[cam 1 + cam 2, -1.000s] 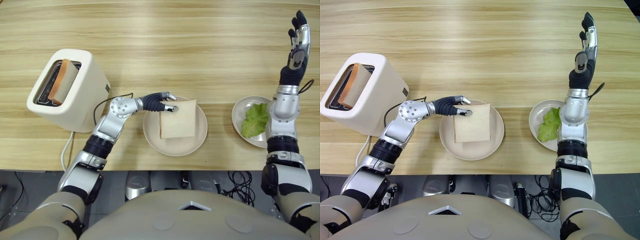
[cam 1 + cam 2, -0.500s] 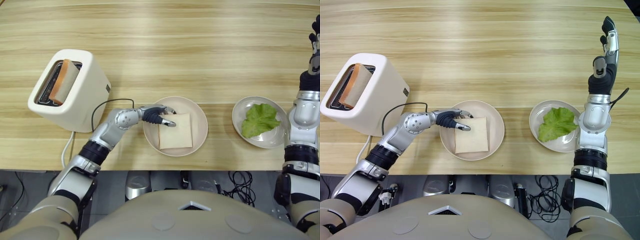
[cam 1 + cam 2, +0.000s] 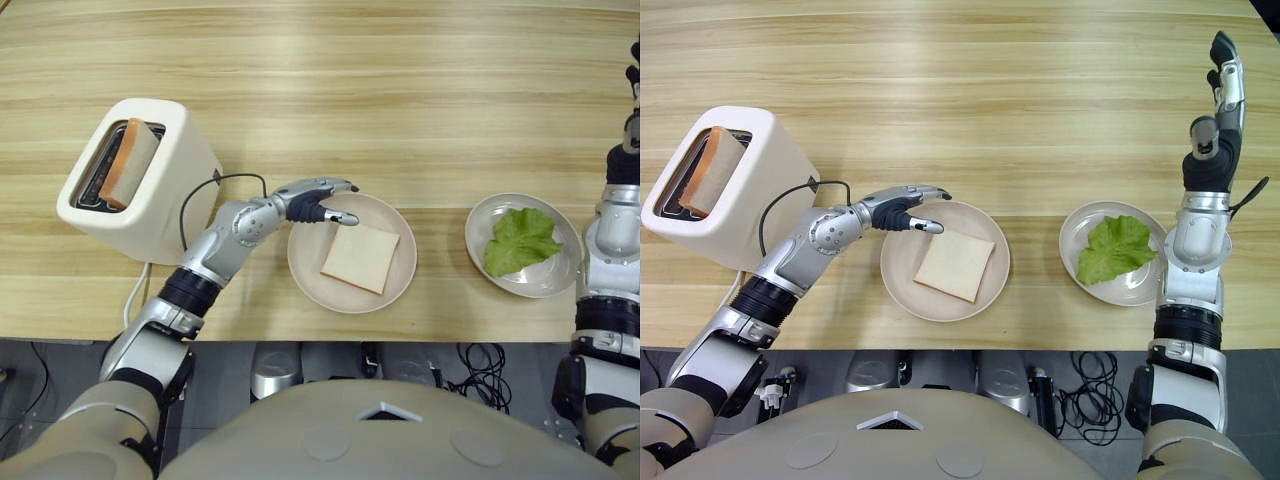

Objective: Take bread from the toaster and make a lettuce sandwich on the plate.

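A white toaster (image 3: 140, 180) stands at the left with one slice of bread (image 3: 125, 160) upright in its slot. On the beige plate (image 3: 305, 270) in the middle lies another slice of bread (image 3: 360, 257), flat and turned at an angle. My left hand (image 3: 318, 201) hovers over the plate's upper left rim, open, apart from the slice. A lettuce leaf (image 3: 520, 238) rests in a small white dish (image 3: 550, 285) at the right. My right hand (image 3: 1218, 95) is raised at the far right above the dish, fingers extended and empty.
My left arm's black cord (image 3: 205, 195) loops beside my left forearm, and a white cable (image 3: 130, 295) runs over the table's front edge. Bare wooden table (image 3: 350, 90) stretches behind the plate and dish.
My left hand let go of the slice, which now lies flat and rotated on the plate, and moved to the plate's rim. The right arm shifted to the right, uncovering the lettuce dish.
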{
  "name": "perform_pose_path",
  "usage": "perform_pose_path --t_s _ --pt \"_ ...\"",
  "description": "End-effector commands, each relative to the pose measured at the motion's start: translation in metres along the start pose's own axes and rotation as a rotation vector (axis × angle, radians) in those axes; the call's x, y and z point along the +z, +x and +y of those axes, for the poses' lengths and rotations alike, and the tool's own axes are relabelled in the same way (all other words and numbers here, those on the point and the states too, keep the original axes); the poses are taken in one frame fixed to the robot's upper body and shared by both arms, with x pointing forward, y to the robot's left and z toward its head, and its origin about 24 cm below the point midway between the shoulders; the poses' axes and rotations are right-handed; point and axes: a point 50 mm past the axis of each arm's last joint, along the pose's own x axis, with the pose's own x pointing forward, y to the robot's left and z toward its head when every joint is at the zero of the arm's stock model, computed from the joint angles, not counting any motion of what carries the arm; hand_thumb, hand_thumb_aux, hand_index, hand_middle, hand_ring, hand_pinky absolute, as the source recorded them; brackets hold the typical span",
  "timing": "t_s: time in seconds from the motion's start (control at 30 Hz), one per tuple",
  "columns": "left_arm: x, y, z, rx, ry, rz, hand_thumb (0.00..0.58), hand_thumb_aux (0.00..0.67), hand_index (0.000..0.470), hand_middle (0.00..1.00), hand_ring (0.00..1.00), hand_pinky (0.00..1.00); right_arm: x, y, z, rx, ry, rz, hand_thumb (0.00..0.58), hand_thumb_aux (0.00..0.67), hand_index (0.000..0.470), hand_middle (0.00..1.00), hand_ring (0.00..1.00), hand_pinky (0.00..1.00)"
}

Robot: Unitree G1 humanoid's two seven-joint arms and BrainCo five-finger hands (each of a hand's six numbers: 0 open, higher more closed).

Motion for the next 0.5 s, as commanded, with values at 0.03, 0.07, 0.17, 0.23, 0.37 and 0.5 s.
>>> perform_pose_path --t_s 0.03,0.07,0.17,0.23,0.37,0.5 --pt "0.0 -0.014 0.001 0.007 -0.009 0.012 0.0 0.0 0.0 0.0 0.0 0.0 -0.014 -0.017 -0.017 0.047 -0.169 0.033 0.0 0.0 0.0 0.0 0.0 0.0" --pt "0.0 -0.018 0.001 0.012 -0.021 0.014 0.0 0.0 0.0 0.0 0.0 0.0 -0.018 -0.023 -0.022 0.066 -0.215 0.038 0.0 0.0 0.0 0.0 0.0 0.0" --pt "0.0 -0.029 0.003 0.046 -0.038 0.032 0.0 0.0 0.0 0.0 0.0 0.0 -0.025 -0.041 -0.027 0.188 -0.394 0.002 0.0 0.0 0.0 0.0 0.0 0.0" --pt "0.0 -0.036 0.01 0.103 -0.067 0.035 0.0 0.0 0.0 0.0 0.0 0.0 -0.032 -0.056 -0.027 0.296 -0.515 -0.017 0.0 0.0 0.0 0.0 0.0 0.0" --pt "0.006 -0.05 0.025 0.285 -0.154 0.005 0.0 0.0 0.0 0.0 0.0 0.0 -0.052 -0.089 -0.031 0.442 -0.698 -0.015 0.0 0.0 0.0 0.0 0.0 0.0" --pt "0.012 -0.057 0.03 0.413 -0.234 -0.029 0.0 0.0 0.0 0.0 0.0 0.0 -0.064 -0.112 -0.033 0.52 -0.806 -0.031 0.0 0.0 0.0 0.0 0.0 0.0"
